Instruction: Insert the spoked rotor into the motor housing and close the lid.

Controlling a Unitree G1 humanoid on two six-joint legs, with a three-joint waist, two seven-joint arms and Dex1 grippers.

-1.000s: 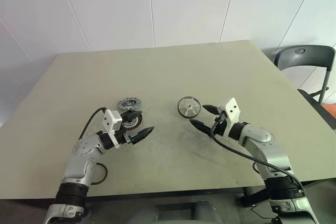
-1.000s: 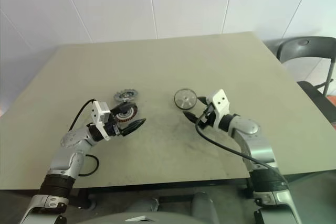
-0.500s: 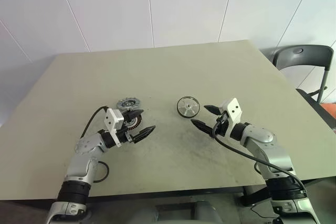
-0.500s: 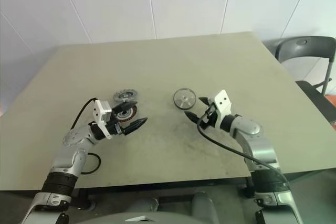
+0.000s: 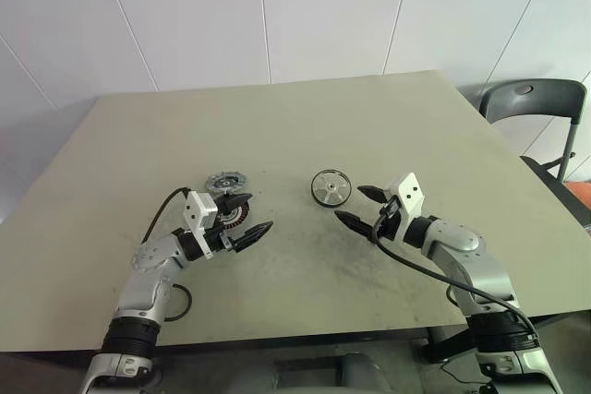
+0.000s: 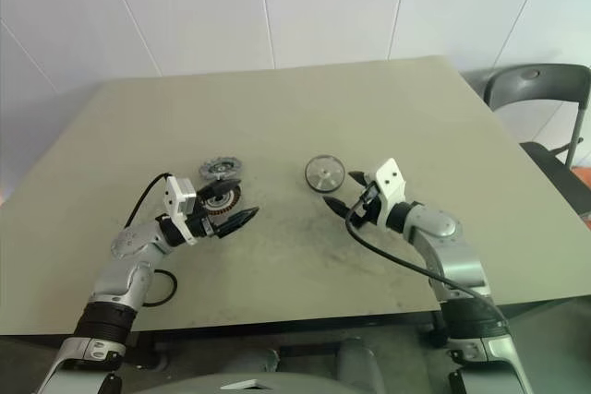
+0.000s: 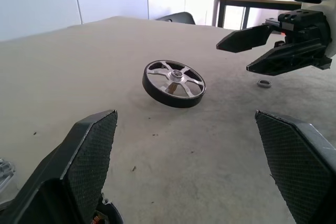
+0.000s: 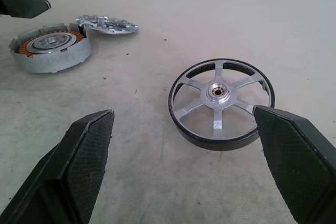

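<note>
White wall panels are backing a wide, dull olive table [image 5: 295,136], whose top is carrying dark scuffs around the middle.

Starting at the left, the left gripper [image 5: 247,219] is hovering low over the table with its two black fingers spread well apart, nothing between them. A black cable [image 5: 159,214] is looping from its wrist back along the arm. The motor housing [image 8: 50,46] is sitting on the table right behind that gripper, partly hidden by the upper finger in the head views; copper-red coils are showing around its inside. Just beyond it, at about eleven o'clock from the housing, the lid [image 5: 226,180] is lying flat with its notched edge showing, very close to the housing; whether the two are touching is not clear.

Moving toward the centre, the spoked rotor [image 5: 331,187] is lying flat on the bare table, well apart from the housing, at roughly two o'clock from the left gripper. Open tabletop is lying between rotor and housing, with nothing blocking the way.

Further right, the right gripper [image 5: 358,205] is hanging near the rotor, which is sitting at about eleven o'clock from it, untouched. Its fingers are also standing wide apart and empty. A small ring [image 7: 264,83] is lying on the table close under this gripper. A dark chair [image 5: 536,108] is standing beyond the table's right edge.
</note>
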